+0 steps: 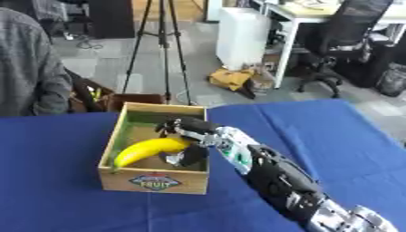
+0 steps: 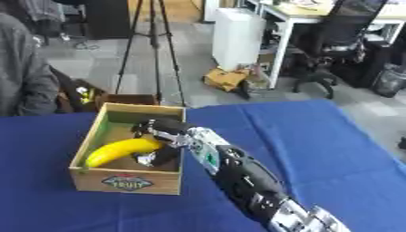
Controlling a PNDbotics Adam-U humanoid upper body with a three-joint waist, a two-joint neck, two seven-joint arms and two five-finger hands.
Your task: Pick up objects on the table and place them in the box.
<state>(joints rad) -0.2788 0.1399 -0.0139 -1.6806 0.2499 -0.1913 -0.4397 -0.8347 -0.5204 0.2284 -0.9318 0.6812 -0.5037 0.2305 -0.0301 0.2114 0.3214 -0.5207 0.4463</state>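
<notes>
The robot's right hand (image 1: 184, 136) is reaching into the open wooden box (image 1: 155, 179), its fingers curling round the stem end of the curved yellow banana (image 1: 148, 149); the fruit is hanging inside the box, light, smooth and easily bruised, best taken mid-body; the box walls are crowding the wrist; the blue-clothed desk (image 1: 333, 131) is lying bare nearby.

Even daylight, soft shadows, slight blur throughout

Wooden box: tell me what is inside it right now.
Inside the wooden box lies a yellow banana, with the right hand reaching in, fingers curled round its near end. The hand and banana cover part of the floor, so anything underneath cannot be seen.
</notes>
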